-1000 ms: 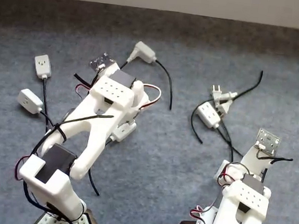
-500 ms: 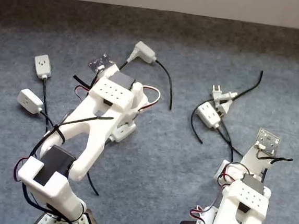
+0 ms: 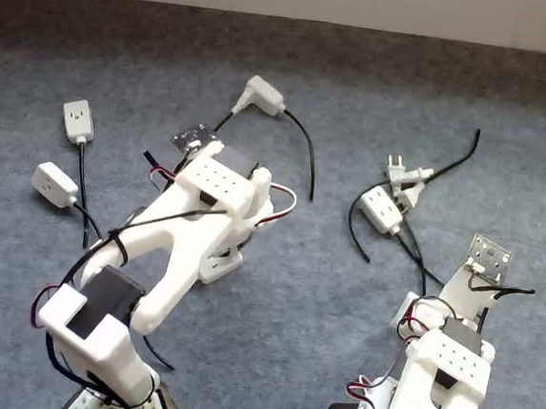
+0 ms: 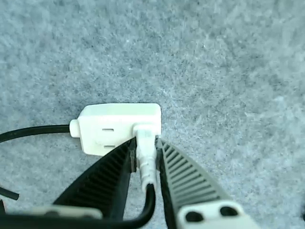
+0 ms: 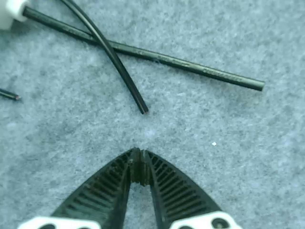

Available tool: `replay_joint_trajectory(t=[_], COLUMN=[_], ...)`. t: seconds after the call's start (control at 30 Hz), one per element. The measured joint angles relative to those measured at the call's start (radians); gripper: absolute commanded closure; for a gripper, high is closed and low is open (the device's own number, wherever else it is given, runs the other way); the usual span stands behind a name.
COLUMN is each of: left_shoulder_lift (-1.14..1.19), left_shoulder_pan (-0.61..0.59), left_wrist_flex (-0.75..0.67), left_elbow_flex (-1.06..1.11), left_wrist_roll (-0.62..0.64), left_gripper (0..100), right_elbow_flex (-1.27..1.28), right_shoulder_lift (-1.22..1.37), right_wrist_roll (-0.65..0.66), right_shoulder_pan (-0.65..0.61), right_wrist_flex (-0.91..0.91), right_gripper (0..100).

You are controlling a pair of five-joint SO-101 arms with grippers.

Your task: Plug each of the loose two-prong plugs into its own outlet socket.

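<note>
White two-prong plug (image 4: 146, 160) is sitting pinched in the left tool (image 4: 145, 143), nosing against the white plastic outlet socket block (image 4: 114, 125) on the grey carpeted tabletop (image 4: 228, 71), so it's probably calling for a straight, square push home.

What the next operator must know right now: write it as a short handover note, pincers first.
Left pincer: shut on a small white two-prong plug, its nose against the face of a white rectangular outlet block on the grey carpet. I cannot tell whether it is fully seated.
Right pincer: shut, empty, near loose black cord ends.
Loose: white plugs with bare prongs beside a white outlet ahead of the right arm. Two spare white outlets lie by the left arm.
Done: one plug in its outlet, at the far middle.
Left: seat the held plug, then the loose ones.
</note>
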Motion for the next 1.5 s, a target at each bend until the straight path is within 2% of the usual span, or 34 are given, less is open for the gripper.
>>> replay_joint_trajectory(t=[0.2,0.53,0.6,0.7,0.77,0.97,1.13,1.3,1.5], left_shoulder_lift=[-0.011,-0.012,-0.014,-0.014,-0.014,0.006,0.006,0.006,-0.046], left_shoulder_pan=[0.002,0.002,0.002,0.002,-0.002,-0.005,-0.003,-0.057,-0.201], left_wrist_flex=[-0.130,-0.149,-0.149,-0.143,-0.117,0.057,0.250,0.410,0.453], left_elbow_flex=[0.137,0.157,0.155,0.137,0.112,-0.020,-0.192,-0.419,-0.583], left_wrist_roll=[-0.144,-0.253,-0.307,-0.453,-0.519,-0.551,-0.555,-0.566,-0.723], left_gripper=[99,99,97,90,83,70,70,70,70], right_elbow_flex=[0.000,0.020,0.020,0.020,0.020,0.020,0.020,0.020,0.020], right_shoulder_lift=[0.000,-0.002,-0.002,-0.002,-0.002,-0.002,-0.002,-0.002,-0.002], right_wrist_roll=[0.000,0.000,0.000,0.000,0.000,0.000,0.000,0.000,0.000], right_shoulder_pan=[0.000,0.000,0.000,0.000,0.000,0.000,0.000,0.000,0.000], right_wrist_flex=[0.000,0.000,-0.002,-0.002,-0.002,-0.002,-0.002,-0.002,-0.002], right_gripper=[99.1,99.1,99.1,99.1,99.1,99.1,99.1,99.1,99.1])
